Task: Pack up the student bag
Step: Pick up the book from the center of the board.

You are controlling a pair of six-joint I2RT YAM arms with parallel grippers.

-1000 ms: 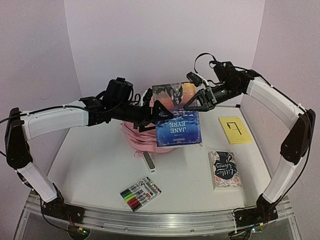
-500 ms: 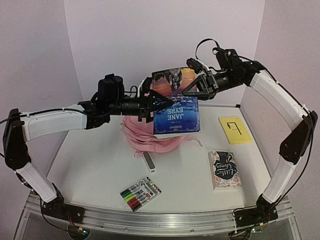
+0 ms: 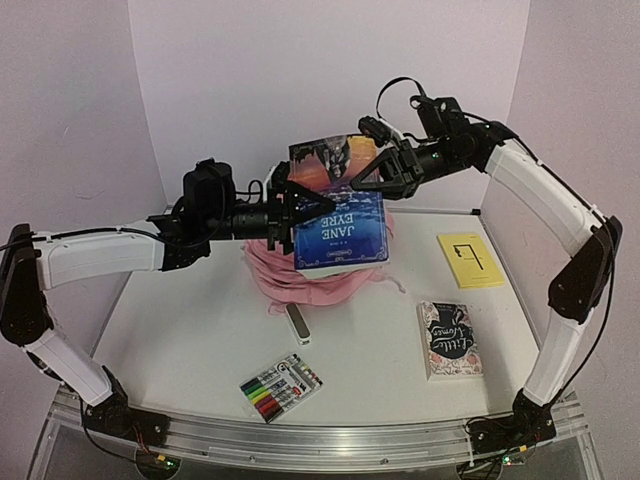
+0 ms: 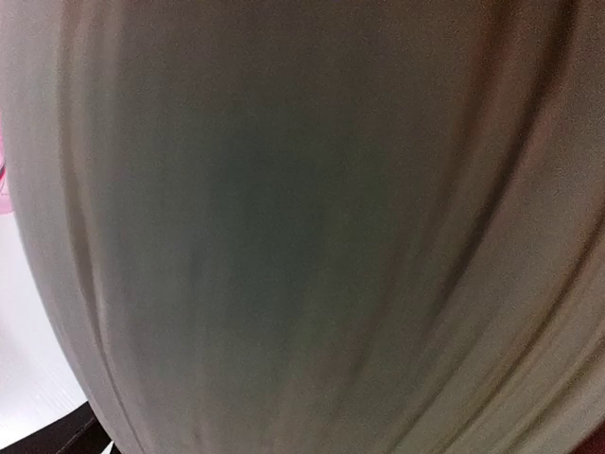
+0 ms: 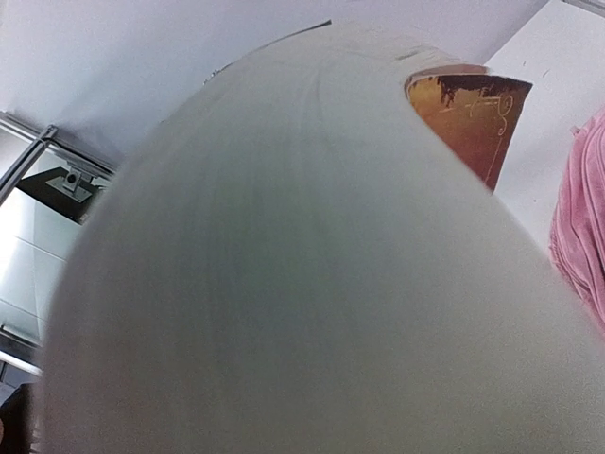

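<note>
Centre frame, a pink bag (image 3: 300, 285) lies slumped on the desk (image 3: 180, 330), largely hidden beneath a book (image 3: 340, 228) held aloft. The right hand (image 3: 370, 180) is closed on the book's upper right edge. The left hand (image 3: 315, 205) has its jaws wide at the book's left edge; whether they pinch it I cannot tell. The bag looks soft, light and limp, likely to sag shut; its opening rim seems the best hold.

Left arm (image 3: 100, 255) and right arm (image 3: 540, 195) white-shelled, black joints, looping black cables (image 3: 393, 88), black triangular fingers (image 3: 308, 205)
</note>
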